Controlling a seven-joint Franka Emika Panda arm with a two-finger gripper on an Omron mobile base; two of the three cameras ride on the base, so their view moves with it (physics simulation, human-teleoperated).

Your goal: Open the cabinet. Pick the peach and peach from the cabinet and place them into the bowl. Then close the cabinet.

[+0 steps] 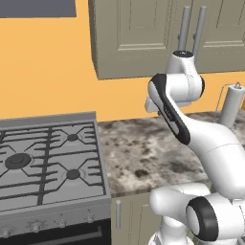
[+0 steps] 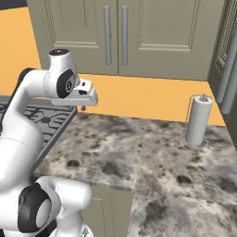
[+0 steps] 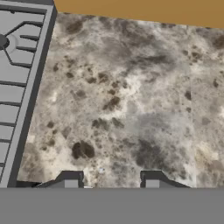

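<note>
i see the cabinet (image 2: 118,34) shut, its upright bar handles (image 2: 107,34) above and beyond my jaws (image 3: 111,180), which point down at the bare tabletop (image 3: 131,109), parted and holding nothing.

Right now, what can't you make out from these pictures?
- Inside of the cabinet: both doors shut in the right base view, so nothing behind them can be seen.
- Paper towel roll: cut by the right edge of the left base view.
- Gripper: fingers mostly hidden behind the hand in the right base view.
</note>
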